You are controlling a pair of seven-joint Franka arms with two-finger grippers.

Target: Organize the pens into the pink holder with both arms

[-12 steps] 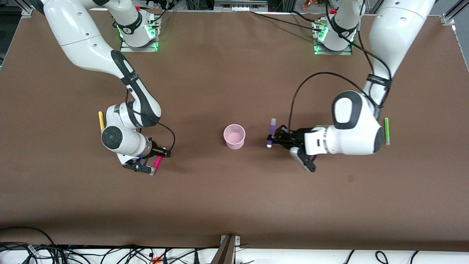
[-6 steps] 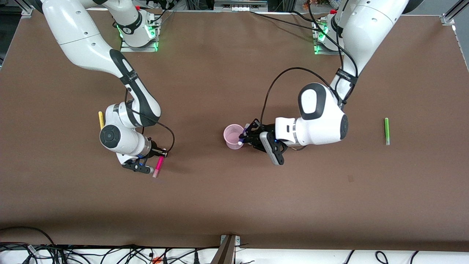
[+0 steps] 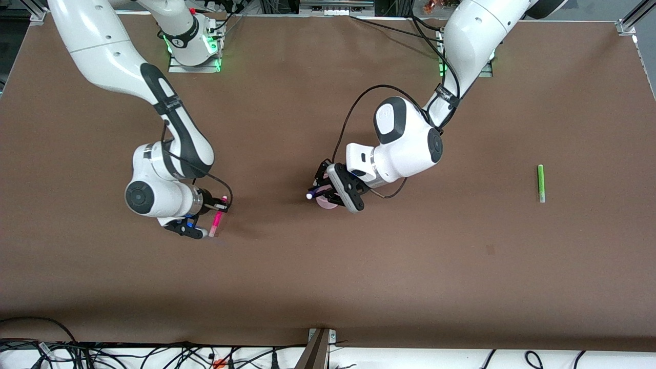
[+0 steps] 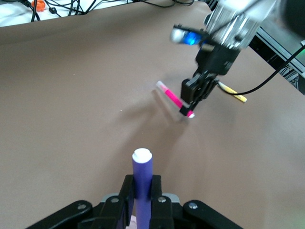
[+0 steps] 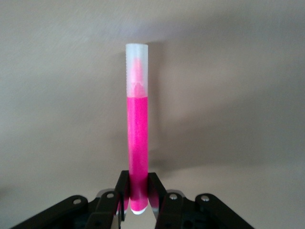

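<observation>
Two big white arms reach out over the brown desk (image 3: 318,287). Left arm (image 3: 410,138) swings in from its base, and its left gripper (image 3: 322,188) hangs right over the pink holder (image 3: 328,201), which sits mid-desk and peeks out beneath the hand. Its fingers (image 4: 128,196) are pinching the purple pen (image 4: 142,183), pale tip poking out toward the right arm's end of the desk. Right arm (image 3: 154,169) bends down at its own end; the right gripper (image 3: 212,218) is just above the desk, fingers (image 5: 123,191) clamped on the magenta pen (image 5: 137,124), clear cap pointing away from the hand. Yellow pen (image 4: 232,91) lies on the desk near that right gripper. Green pen (image 3: 540,183) lies alone, well apart, toward the left arm's end.
</observation>
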